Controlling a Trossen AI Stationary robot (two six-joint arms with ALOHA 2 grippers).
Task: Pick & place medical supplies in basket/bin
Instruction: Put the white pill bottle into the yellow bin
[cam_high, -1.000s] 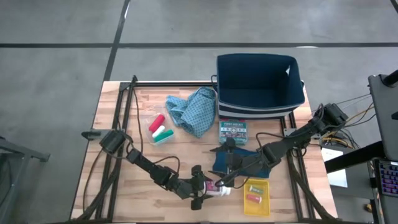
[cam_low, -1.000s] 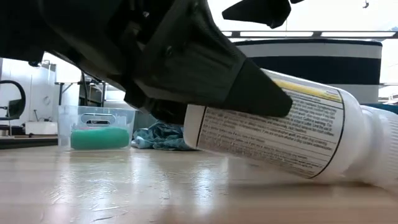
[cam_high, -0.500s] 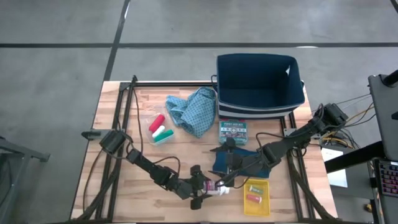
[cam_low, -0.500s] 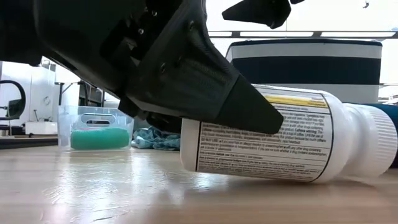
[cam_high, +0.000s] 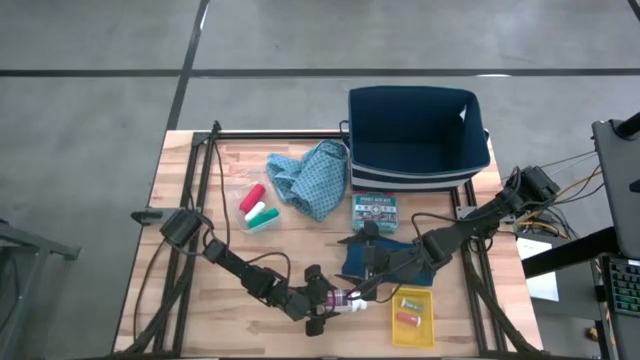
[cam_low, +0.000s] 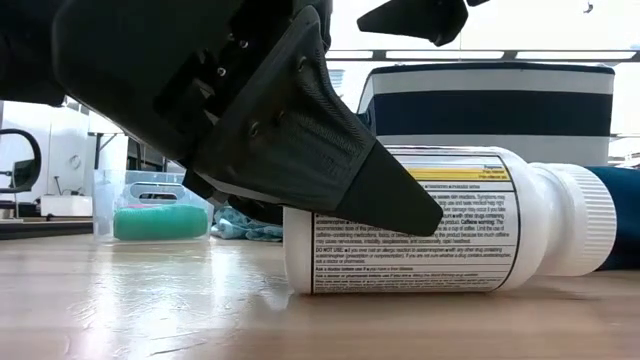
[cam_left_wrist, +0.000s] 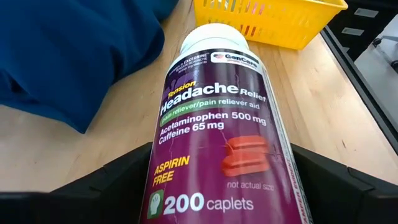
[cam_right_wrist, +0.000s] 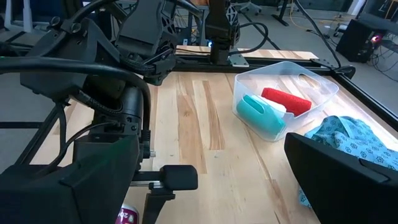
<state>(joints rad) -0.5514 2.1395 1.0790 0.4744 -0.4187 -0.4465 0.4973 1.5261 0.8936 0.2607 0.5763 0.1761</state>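
The white pill bottle (cam_high: 348, 299) with a purple label (cam_left_wrist: 214, 130) lies on its side near the table's front edge. Its cap points at the yellow basket (cam_high: 414, 313). My left gripper (cam_high: 334, 300) is shut on it. My right gripper (cam_high: 362, 264) is open and hovers over the dark teal folded cloth (cam_high: 395, 268), touching nothing. The red, white and green cylinders sit in a clear tray (cam_high: 258, 212). The light-blue patterned cloth (cam_high: 310, 176) lies spread on the table beside the navy bin (cam_high: 415, 135). My left gripper pinches the bottle's body at its base end (cam_left_wrist: 160, 183) between the two fingers (cam_left_wrist: 106, 186). The fingers lie along the bottle, slanting down from the table's left. The bottle lies level on its side, its wall resting on the table (cam_low: 400, 290), with the cap (cam_low: 580, 220) pointing away from the gripper.
A small teal-printed box (cam_high: 375, 211) stands in front of the navy bin. The yellow basket holds two small items. The dark teal cloth (cam_left_wrist: 68, 56) lies close beside the bottle's cap. Bare wood (cam_high: 230, 255) shows left of the left arm.
My left gripper has come down toward the table. The bottle was tilted, with its base end raised and its cap end on the wood. The base end has sunk, and the bottle now lies flat on its side.
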